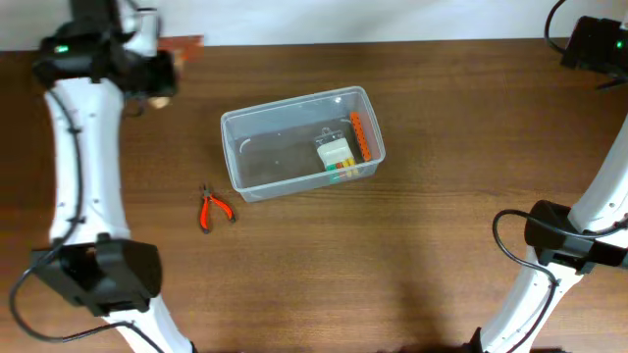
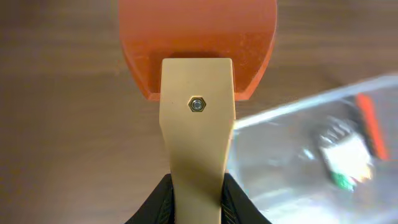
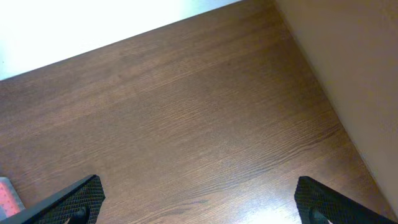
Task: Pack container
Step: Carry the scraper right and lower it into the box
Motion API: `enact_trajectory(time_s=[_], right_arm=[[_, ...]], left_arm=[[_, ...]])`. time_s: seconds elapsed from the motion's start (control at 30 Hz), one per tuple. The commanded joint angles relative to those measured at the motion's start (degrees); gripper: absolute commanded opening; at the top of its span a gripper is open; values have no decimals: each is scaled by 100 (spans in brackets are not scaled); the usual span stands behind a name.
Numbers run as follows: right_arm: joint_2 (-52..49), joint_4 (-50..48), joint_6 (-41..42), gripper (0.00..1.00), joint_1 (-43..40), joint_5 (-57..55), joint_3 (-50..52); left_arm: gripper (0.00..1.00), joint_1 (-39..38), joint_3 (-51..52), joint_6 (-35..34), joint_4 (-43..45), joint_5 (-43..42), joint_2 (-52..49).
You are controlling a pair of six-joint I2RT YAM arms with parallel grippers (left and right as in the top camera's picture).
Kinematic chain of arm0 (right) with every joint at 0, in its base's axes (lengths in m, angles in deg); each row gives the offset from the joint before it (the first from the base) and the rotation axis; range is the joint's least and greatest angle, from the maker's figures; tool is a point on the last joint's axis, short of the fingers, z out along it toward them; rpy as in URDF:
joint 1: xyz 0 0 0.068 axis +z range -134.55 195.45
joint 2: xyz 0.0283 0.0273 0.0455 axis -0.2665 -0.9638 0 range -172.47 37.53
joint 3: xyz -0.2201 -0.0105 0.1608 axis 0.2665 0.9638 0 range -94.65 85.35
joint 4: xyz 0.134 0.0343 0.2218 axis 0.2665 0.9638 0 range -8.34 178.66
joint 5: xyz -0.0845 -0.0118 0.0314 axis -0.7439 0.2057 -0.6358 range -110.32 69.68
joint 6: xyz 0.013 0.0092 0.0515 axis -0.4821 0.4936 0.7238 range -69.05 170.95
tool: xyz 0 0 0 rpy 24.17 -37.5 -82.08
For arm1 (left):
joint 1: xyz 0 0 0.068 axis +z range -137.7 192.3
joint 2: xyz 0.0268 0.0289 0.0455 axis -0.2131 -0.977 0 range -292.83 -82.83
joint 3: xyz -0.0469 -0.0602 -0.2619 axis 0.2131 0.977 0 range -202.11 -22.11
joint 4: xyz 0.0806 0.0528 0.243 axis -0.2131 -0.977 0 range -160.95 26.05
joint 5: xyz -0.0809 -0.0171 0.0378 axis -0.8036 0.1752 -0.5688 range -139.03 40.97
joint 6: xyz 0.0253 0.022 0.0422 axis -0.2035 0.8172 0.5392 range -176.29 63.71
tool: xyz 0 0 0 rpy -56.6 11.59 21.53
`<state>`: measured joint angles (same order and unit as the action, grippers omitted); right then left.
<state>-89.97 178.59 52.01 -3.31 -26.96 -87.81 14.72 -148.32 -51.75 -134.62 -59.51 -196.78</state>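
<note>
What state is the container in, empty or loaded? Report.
Partly loaded: the container holds a white block and an orange strip at one end; the rest is bare. Pliers lie outside.

Table (image 1: 412, 255): was brown wood with fine straight grain, smooth, low sheen; a pale glare lay at the lower right of the right wrist view.
Container (image 1: 233, 147): was clear plastic, glossy, with bright glints along the rim.
Scraper (image 2: 196, 149): handle looked like tan plastic, smooth and satin; the blade (image 2: 198, 37) was orange plastic, matt, faintly grainy.
Nut (image 2: 197, 104): was bare metal, shiny.
Pliers (image 1: 213, 209): had orange coated grips and a dark metal head; the finish was too small to tell.
Right fingers (image 3: 78, 198): were black, cross-hatched, rough.
Arm (image 1: 83, 167): was white plastic, smooth, glossy.
</note>
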Motion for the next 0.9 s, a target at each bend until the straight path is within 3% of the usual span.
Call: enact_trajectory(time_s=[0.0,0.13,0.43,0.87], right_arm=[[76,0,9,99,-4,-50,-72],[76,0,9,99,-4,-50,-72],[76,0,9,99,-4,-50,-72],[76,0,7,99,-4,-50,-72]], left_arm=[[2,-811,-103,861,35,-474,59],[2,-1639,-103,1808,227,-472,50],[2,-2000,74,1961,247,-457,-90],[2,-2041,459,2262,-9,-474,-1624]])
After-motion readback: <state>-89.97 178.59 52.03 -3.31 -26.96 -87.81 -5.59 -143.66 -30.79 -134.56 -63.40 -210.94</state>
